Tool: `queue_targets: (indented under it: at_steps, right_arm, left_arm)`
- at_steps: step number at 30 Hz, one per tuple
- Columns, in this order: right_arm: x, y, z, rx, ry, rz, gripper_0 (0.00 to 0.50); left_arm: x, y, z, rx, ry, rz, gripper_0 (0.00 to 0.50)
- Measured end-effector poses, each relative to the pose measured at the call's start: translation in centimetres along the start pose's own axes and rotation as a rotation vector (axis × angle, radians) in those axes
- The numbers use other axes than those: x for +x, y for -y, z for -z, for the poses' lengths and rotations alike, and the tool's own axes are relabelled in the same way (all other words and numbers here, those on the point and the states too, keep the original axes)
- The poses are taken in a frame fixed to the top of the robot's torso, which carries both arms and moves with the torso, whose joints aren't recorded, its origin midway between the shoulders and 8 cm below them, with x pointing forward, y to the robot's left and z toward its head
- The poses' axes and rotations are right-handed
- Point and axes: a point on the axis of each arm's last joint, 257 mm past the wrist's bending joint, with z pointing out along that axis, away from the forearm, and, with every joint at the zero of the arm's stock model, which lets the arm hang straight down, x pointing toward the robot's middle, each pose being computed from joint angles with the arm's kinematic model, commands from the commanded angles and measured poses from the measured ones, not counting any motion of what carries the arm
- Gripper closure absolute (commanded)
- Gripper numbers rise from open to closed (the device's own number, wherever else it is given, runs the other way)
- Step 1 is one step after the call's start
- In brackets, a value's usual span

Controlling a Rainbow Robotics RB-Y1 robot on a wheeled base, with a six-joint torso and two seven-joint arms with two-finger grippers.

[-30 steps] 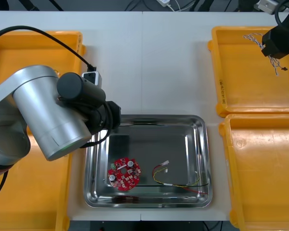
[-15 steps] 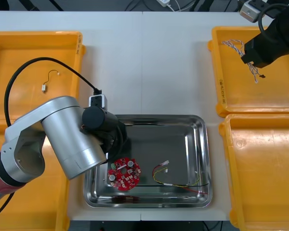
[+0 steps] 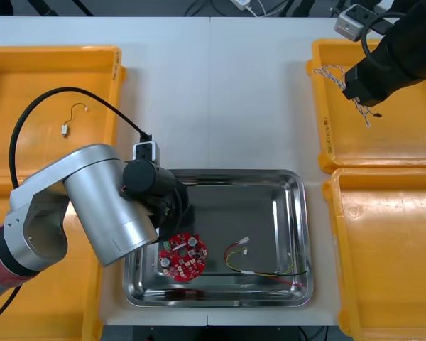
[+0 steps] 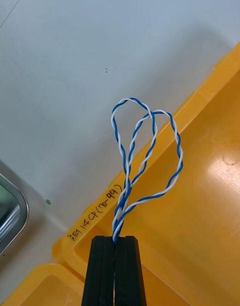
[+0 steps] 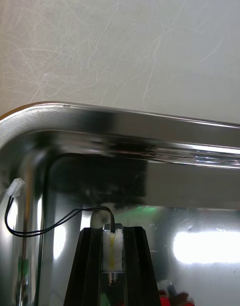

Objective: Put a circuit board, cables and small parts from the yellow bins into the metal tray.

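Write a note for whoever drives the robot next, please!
Left gripper: jaws shut on a small part with black wires, low inside the metal tray near its left rim.
Right gripper: jaws shut on the twisted blue and white cable, held above the far right yellow bin.
Done: red circuit board and red and yellow cable lie in the tray.
Left: release the small wired part and the cable into the tray, then fetch small metal parts.

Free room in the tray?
Bare: shiny metal tray, far right, beyond red and yellow cable. Crowded: its left, round red circuit board by left hand holding small part with black wires. Right hand holds twisted blue and white cable over yellow bin.
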Motion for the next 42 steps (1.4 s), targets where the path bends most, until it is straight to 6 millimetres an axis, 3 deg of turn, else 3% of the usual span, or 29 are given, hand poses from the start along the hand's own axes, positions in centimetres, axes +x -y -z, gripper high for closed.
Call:
queue_targets:
  at_steps: [2, 3, 4, 8, 30, 35, 42]
  right_arm:
    - [0.0, -0.1, -0.1, -0.001, -0.002, 0.003, 0.5]
    - [0.0, -0.1, -0.1, -0.001, -0.003, 0.005, 0.5]
    - [0.0, -0.2, -0.1, -0.001, -0.004, 0.007, 0.5]
    - [0.0, -0.4, -0.2, -0.001, -0.008, 0.014, 0.5]
    - [-0.4, -1.6, -0.4, -0.011, -0.012, 0.059, 0.5]
    - [-1.0, -3.7, -0.7, -0.018, -0.014, 0.133, 0.5]
    - [-1.4, -9.1, -2.0, -0.052, -0.018, 0.29, 0.5]
  left_arm:
    - [0.0, 0.1, 0.0, 0.003, 0.001, 0.0, 0.3]
    - [0.0, 0.1, 0.0, 0.004, 0.002, 0.0, 0.18]
    - [-0.1, 0.1, 0.0, 0.005, 0.002, 0.0, 0.106]
    - [-0.1, 0.4, -0.1, 0.017, 0.005, 0.001, 0.007]
    - [0.2, 0.4, -0.3, 0.026, 0.008, 0.009, 0.0]
    - [0.7, 0.5, 0.4, 0.033, -0.037, 0.017, 0.0]
    - [-0.6, 0.2, 2.6, 0.042, -0.079, 0.034, 0.0]
